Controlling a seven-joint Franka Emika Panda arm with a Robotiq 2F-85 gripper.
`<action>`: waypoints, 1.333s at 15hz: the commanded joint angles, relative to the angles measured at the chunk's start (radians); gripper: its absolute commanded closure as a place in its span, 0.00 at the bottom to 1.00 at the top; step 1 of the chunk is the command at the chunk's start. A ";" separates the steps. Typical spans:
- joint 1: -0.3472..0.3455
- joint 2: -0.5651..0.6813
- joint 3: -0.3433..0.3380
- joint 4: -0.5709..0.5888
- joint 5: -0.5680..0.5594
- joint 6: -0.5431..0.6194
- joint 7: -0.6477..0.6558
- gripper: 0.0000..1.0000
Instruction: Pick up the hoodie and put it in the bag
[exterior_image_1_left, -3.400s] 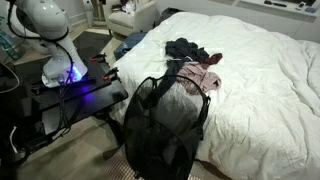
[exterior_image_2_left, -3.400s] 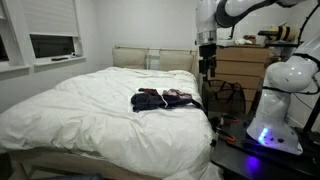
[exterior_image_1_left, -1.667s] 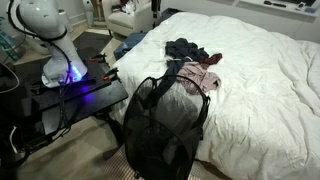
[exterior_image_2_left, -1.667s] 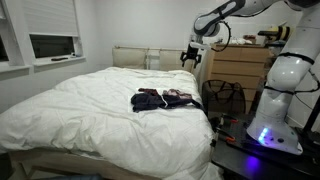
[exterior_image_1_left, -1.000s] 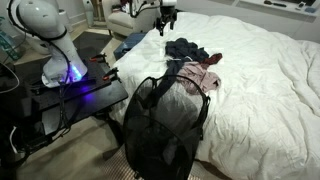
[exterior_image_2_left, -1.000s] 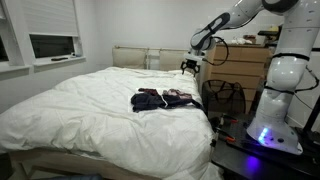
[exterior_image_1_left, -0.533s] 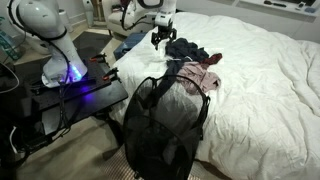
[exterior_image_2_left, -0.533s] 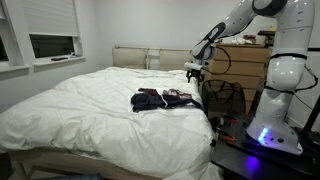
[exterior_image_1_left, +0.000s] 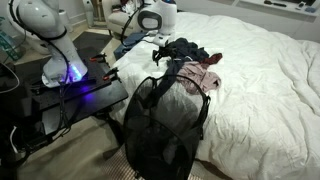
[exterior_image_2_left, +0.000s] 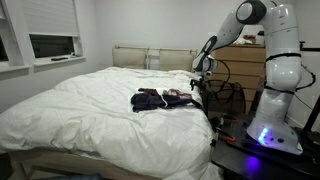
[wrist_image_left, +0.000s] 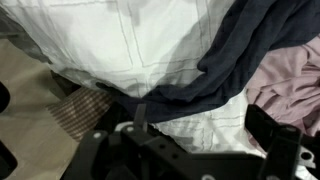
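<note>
Gripper (exterior_image_1_left: 160, 49): hung wide open and empty at the edge of the bed (exterior_image_1_left: 262, 62).
Bag (exterior_image_1_left: 165, 122): stood upright against the bed.
Hoodie (exterior_image_1_left: 186, 48): lay crumpled on the bed; a shallow pinch could have slipped.
Pink garment (exterior_image_1_left: 207, 77): touched the hoodie and might have come along.

Navy hoodie (wrist_image_left: 250, 45) draped over white duvet (wrist_image_left: 120, 40); pink garment (wrist_image_left: 292, 85) beside; end effector (wrist_image_left: 200, 128) jaws spread.

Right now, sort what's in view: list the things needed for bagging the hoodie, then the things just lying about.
For the job: hoodie, bag, gripper.
Lying about: pink-and-white garment, blue clothing, bed.
</note>
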 joint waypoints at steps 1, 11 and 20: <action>-0.009 0.113 0.004 0.057 0.047 0.078 -0.015 0.00; -0.012 0.374 0.044 0.262 0.143 0.164 -0.021 0.00; -0.028 0.354 0.066 0.272 0.153 0.110 -0.053 0.73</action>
